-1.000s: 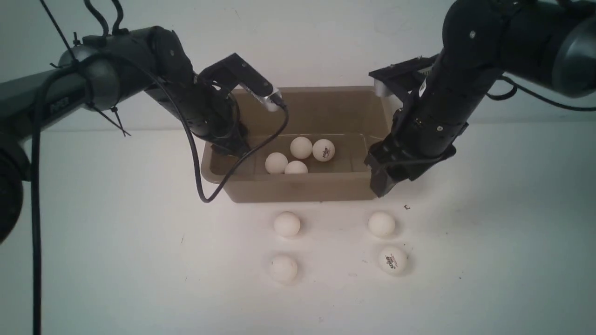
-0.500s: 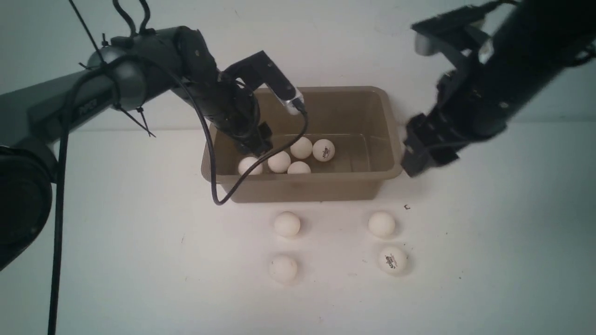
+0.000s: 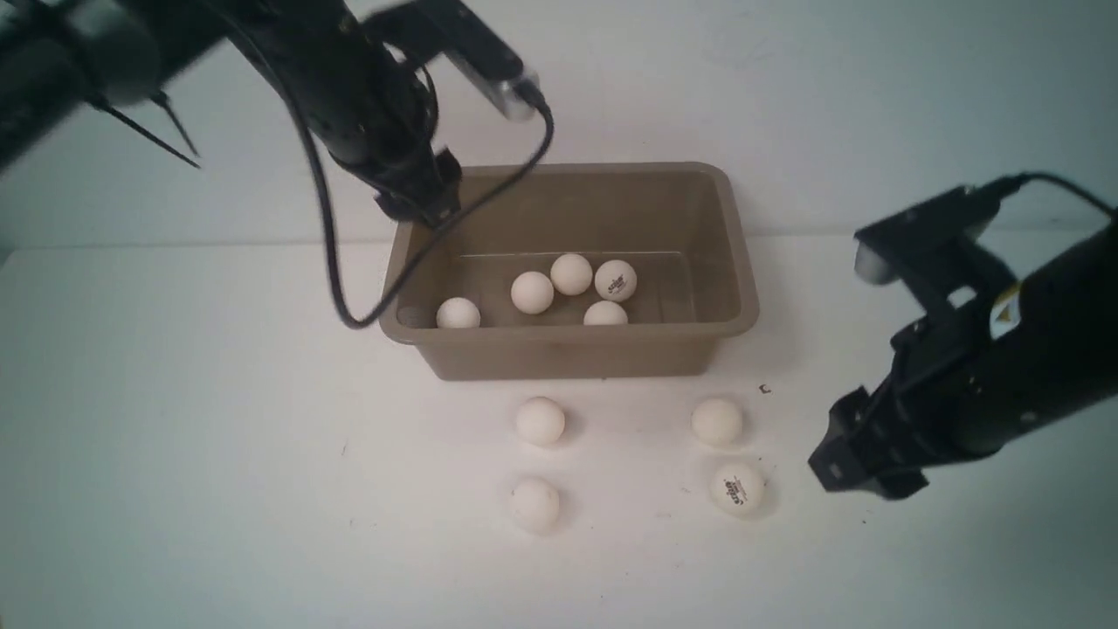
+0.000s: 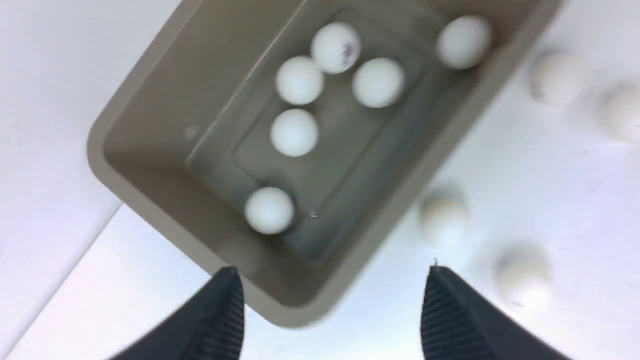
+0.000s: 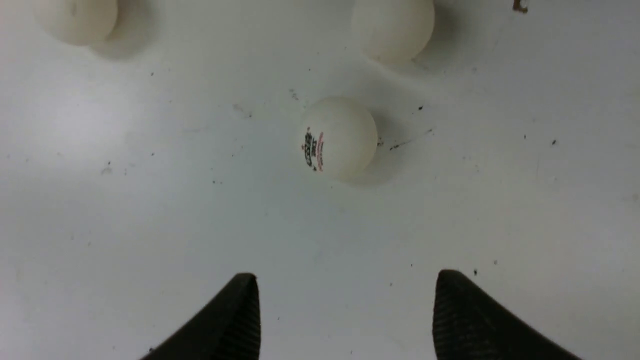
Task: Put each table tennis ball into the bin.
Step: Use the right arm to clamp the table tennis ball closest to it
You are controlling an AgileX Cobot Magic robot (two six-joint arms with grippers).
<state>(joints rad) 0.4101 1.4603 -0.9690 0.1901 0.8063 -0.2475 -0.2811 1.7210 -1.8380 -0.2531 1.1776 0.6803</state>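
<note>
While the black right gripper is hovering wide-jawed over the white table's right side, the white logo-printed plastic ball is lying just leftward, beyond the taupe bin's near right corner; the black left gripper, spread and empty, is farther.

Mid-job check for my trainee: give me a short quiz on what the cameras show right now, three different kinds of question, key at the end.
1. True or false: the left gripper is holding a ball.

2. Multiple choice: how many balls show inside the bin in the front view?
A) three
B) five
C) eight

3. Fill in the blank: of the two balls on the table on the robot's right, the one farther from the bin, the printed ball, carries a dark ____.

Key: 1. False: its fingers stand apart with nothing between them. 2. B. 3. logo.
</note>
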